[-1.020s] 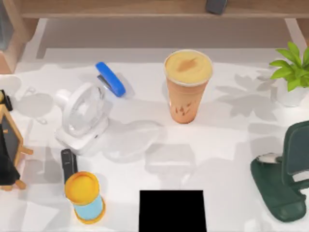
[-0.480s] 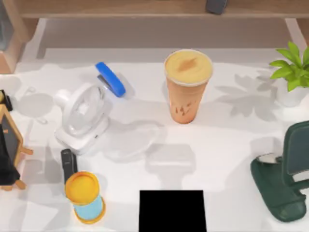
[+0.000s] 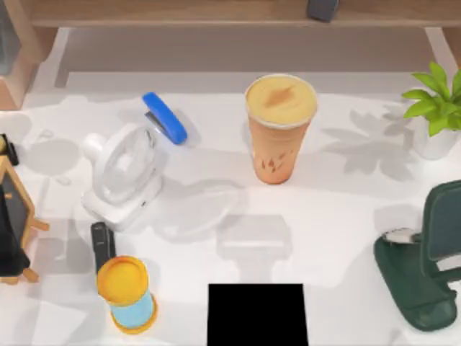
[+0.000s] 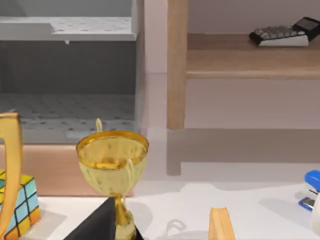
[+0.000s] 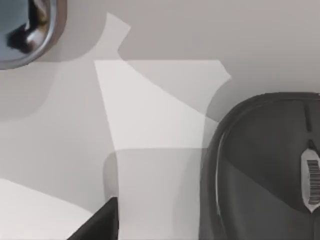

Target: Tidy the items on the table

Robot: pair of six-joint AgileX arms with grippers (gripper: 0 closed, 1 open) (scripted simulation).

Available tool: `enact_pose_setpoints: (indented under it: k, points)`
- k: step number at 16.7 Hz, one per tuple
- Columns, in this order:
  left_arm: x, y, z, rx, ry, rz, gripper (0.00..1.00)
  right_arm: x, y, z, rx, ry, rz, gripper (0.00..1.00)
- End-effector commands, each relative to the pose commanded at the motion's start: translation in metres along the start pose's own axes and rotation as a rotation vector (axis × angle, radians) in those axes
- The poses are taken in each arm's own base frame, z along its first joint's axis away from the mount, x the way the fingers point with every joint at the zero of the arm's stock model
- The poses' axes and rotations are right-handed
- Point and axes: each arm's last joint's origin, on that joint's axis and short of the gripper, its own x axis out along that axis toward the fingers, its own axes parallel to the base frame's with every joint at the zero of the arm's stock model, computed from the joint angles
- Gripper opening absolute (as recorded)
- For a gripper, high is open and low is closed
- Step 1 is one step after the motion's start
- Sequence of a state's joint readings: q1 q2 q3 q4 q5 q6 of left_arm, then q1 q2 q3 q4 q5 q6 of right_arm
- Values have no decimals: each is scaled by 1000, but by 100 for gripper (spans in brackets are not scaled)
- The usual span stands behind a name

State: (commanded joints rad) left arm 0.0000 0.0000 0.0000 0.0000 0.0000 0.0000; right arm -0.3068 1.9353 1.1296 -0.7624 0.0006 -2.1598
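Right wrist view: dark grey mouse, cut off at frame edge.

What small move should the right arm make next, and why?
Probably shift it sideways to centre over the computer mouse: the right wrist view shows it close but partly cut off, so descending now might miss it.

Left claw, a sliver of matt black body, wedge-shaped, straight sloping edges meeting in a sharp tip, smooth plain surface, right claw, a similar dark charcoal wedge, flat-faced, one edge upright, the other slanted
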Motion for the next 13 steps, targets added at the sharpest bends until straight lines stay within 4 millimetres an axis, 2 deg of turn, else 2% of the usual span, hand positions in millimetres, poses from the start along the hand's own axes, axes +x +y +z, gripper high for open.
enact_pose_setpoints:
  k: [11, 13]
  points:
    - [0, 0, 0, 0, 0, 0, 100, 0, 0, 0, 0, 0, 0, 2]
    - [0, 0, 0, 0, 0, 0, 100, 0, 0, 0, 0, 0, 0, 0]
